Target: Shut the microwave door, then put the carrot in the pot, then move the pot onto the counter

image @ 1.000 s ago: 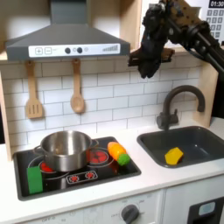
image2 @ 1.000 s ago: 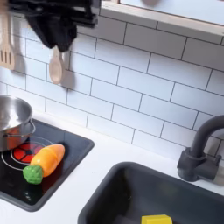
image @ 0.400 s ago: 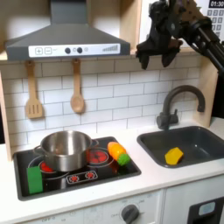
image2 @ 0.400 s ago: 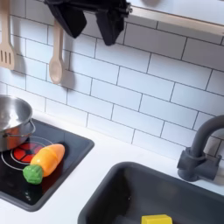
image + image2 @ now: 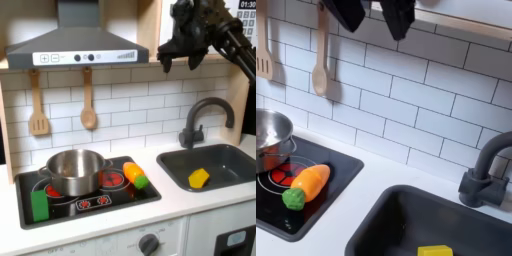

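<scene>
The shiny steel pot (image 5: 73,170) (image 5: 268,140) stands on the left burner of the black hob (image 5: 100,197). An orange carrot (image 5: 135,176) (image 5: 308,184) with a green end lies on the hob's right burner, beside the pot and apart from it. My gripper (image 5: 180,58) (image 5: 374,14) hangs open and empty high up near the upper shelf, well above the carrot and the sink. A bit of the microwave's keypad (image 5: 247,5) shows at the first exterior view's top right corner; the arm hides the microwave door. White counter (image 5: 180,207) (image 5: 366,200) runs between hob and sink.
A yellow wedge (image 5: 199,178) (image 5: 436,250) lies in the dark sink basin (image 5: 225,165), behind which stands a dark faucet (image 5: 200,120) (image 5: 488,170). A green block (image 5: 39,204) sits on the hob's front left. Wooden utensils (image 5: 88,105) (image 5: 320,60) hang on the tiled wall under the range hood (image 5: 75,45).
The gripper has risen toward the upper shelf and shifted right in the second exterior view. Pot, carrot and wedge have not moved.
</scene>
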`<state>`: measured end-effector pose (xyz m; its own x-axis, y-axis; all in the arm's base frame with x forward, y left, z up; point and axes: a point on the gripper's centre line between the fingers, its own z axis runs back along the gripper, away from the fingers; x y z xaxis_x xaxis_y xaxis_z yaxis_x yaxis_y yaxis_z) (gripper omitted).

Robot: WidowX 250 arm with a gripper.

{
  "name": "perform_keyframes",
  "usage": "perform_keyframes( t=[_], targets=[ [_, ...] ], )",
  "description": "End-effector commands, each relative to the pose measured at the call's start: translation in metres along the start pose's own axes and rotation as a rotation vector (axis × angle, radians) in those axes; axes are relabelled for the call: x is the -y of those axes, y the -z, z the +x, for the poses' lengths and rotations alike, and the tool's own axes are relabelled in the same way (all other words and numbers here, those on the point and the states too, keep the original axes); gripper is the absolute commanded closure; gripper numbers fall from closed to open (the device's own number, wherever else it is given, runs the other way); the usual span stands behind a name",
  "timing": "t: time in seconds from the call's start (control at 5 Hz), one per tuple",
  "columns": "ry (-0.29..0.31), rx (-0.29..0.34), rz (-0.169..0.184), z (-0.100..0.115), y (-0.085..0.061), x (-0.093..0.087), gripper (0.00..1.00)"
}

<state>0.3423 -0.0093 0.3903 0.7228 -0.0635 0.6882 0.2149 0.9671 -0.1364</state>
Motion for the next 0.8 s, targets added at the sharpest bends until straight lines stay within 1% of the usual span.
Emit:
perform_keyframes(
  t=[0.0,0.2,0.4,0.6],
  targets=[
    [-0.004,0.124,-0.030,0.021,-0.006,0.009,0.00],
    [-0.018,0.153,-0.025,0.030,-0.007,0.010,0.00],
    [-0.009,0.182,-0.042,0.042,-0.009,0.020,0.00],
    [0.001,0.190,-0.034,0.053,-0.004,0.022,0.00]
  ],
)
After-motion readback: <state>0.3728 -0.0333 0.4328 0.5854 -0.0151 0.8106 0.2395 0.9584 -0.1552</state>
